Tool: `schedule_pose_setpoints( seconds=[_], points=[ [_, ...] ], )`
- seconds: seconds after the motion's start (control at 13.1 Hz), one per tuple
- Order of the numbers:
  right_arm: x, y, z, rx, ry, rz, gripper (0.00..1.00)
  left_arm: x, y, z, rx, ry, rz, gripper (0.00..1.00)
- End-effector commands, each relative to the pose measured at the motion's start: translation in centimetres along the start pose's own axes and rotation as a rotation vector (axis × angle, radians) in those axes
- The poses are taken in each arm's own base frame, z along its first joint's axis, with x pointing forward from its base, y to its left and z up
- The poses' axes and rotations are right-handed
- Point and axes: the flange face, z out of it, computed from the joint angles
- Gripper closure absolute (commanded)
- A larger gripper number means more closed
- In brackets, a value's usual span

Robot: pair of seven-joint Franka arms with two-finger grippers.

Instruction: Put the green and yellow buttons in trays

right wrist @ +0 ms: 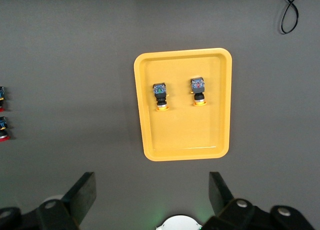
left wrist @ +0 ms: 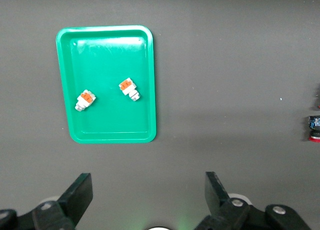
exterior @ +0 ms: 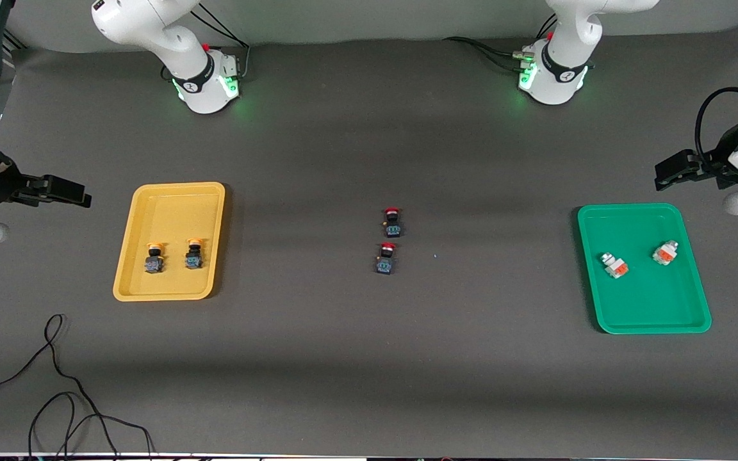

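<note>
Two trays on the bench, each holding its pair, so the sorting looks complete.

Item 1: loose black cable (exterior: pixel 55 384), on the bench nearest the front camera, toward the right arm's end.

Item 2: green tray (exterior: pixel 644 320), toward the left arm's end; two whitish blocks with orange faces (exterior: pixel 614 265) (exterior: pixel 664 252) lie in it, apart, tilted.

Item 3: yellow tray (exterior: pixel 170 288), toward the right arm's end; two black-bodied buttons with orange-yellow caps (exterior: pixel 154 257) (exterior: pixel 194 253) lie side by side in it.

Item 4: two red-capped buttons (exterior: pixel 385 258) (exterior: pixel 393 221), mid-bench between the trays, one just farther from the front camera than the other; judged deliberately left out.

Item 5: left gripper (left wrist: pixel 147 195), pulled up and outward by the green tray, fingers spread wide, nothing held.

Item 6: right gripper (right wrist: pixel 152 192), likewise by the yellow tray, fingers apart, empty. The left arm appears to wait; the right is moving.
</note>
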Motion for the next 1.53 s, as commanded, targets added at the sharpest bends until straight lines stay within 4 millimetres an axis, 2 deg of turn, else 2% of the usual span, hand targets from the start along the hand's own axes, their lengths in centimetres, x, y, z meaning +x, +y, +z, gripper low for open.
schedule_pose_setpoints(
  seconds=[0.0,0.31,0.53,0.76,0.92,1.07,1.3,1.45],
  points=[
    [-0.2,1.2,-0.6,-0.02,-0.004,0.033,0.0,-0.7,0.3,-0.3,-0.007,-0.001,-0.018,0.0],
    [0.2,1.2,-0.1,-0.009,-0.017,0.005,0.0,-1.0,0.4,-0.6,-0.007,-0.004,-0.015,0.0],
    [-0.3,1.2,-0.5,-0.024,-0.013,-0.021,0.0,-1.0,0.4,-0.6,-0.007,-0.004,-0.013,0.0],
    [-1.6,2.0,-0.8,0.013,-0.012,-0.011,0.0,-0.9,0.3,-0.6,-0.007,-0.001,-0.016,0.0],
    [-3.2,1.5,-1.0,-0.038,0.009,-0.028,0.0,-0.8,0.1,-0.5,-0.006,0.001,-0.009,0.0],
    [-3.8,1.3,-0.2,-0.041,0.018,-0.048,0.0,-0.6,0.0,-0.3,-0.003,0.004,-0.012,0.0],
    [-3.8,0.6,0.3,-0.051,0.058,-0.068,0.0,-0.3,0.2,-0.1,-0.003,0.009,-0.007,0.0],
    [-3.0,1.2,-0.4,-0.124,0.119,-0.14,0.0,-0.3,0.2,-0.2,-0.003,0.01,-0.007,0.0]
  ],
)
